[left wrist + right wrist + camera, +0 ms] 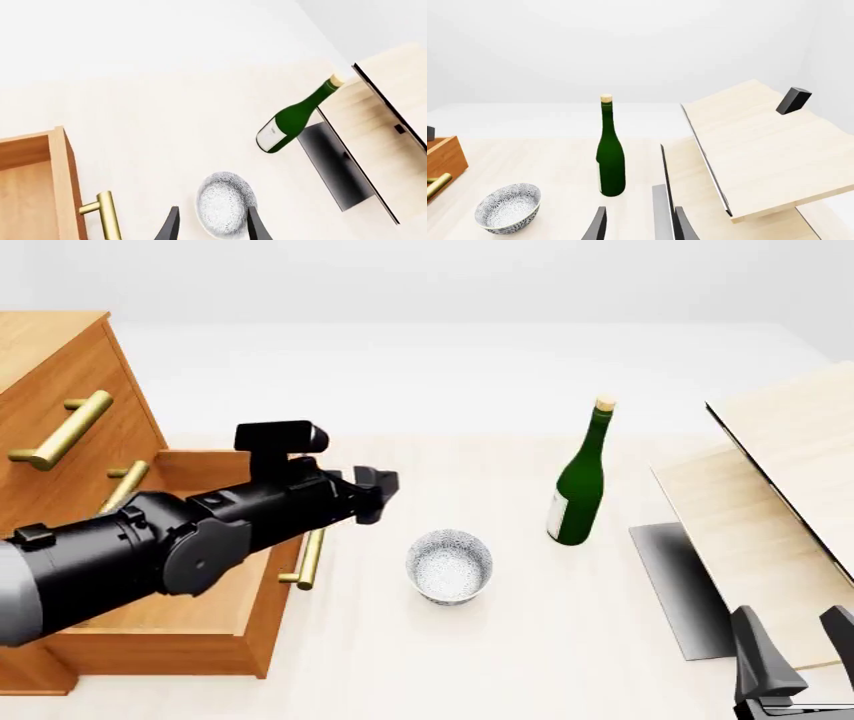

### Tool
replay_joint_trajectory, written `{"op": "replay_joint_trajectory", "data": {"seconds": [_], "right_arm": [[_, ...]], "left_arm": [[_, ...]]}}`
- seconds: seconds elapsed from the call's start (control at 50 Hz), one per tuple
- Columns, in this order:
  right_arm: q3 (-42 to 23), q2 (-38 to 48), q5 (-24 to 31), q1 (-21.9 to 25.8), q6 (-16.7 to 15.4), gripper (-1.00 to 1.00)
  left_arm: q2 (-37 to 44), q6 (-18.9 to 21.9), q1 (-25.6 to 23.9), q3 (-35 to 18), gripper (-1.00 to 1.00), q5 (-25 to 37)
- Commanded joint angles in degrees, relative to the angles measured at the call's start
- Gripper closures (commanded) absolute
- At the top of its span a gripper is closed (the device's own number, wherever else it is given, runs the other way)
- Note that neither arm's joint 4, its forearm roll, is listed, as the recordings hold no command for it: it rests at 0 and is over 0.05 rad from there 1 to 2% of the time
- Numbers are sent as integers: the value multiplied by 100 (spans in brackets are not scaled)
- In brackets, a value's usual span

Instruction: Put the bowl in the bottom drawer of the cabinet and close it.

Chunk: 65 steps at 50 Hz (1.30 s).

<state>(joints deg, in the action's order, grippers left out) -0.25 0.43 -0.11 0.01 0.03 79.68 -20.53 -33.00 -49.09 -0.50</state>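
The speckled white bowl (450,565) stands upright on the table, just right of the bottom drawer (160,630), which is pulled out of the cabinet (60,360). My left gripper (380,492) is open and hovers up and to the left of the bowl without touching it. In the left wrist view the bowl (225,202) shows between the spread fingertips of the left gripper (213,209), with the drawer (33,185) beside it. My right gripper (790,615) is open and empty at the near right. Its wrist view shows the bowl (508,207) far off to one side.
A green bottle (581,480) stands right of the bowl. Tilted pale wood boards (774,490) and a dark grey slab (674,585) fill the right side. The drawer's brass handle (310,558) sticks out toward the bowl. Two upper drawers are shut.
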Motion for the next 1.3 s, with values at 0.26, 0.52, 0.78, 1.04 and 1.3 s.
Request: {"op": "replay_joint_trajectory", "data": {"seconds": [0.26, 0.52, 0.78, 1.04, 1.3], "right_arm": [[0, 0, 0, 0, -1, -100], [0, 1, 0, -1, 0, -100], [0, 0, 0, -1, -1, -100], [0, 1, 0, -2, 0, -100], [0, 0, 0, -2, 0, -100]], "left_arm": [[583, -190, 10, -213, -100, -206], [851, -268, 56, -257, -100, -336], [1144, -340, 90, -353, -100, -418], [1448, -448, 57, -413, -100, -512], [1750, -527, 45, -461, -100, -585]]}}
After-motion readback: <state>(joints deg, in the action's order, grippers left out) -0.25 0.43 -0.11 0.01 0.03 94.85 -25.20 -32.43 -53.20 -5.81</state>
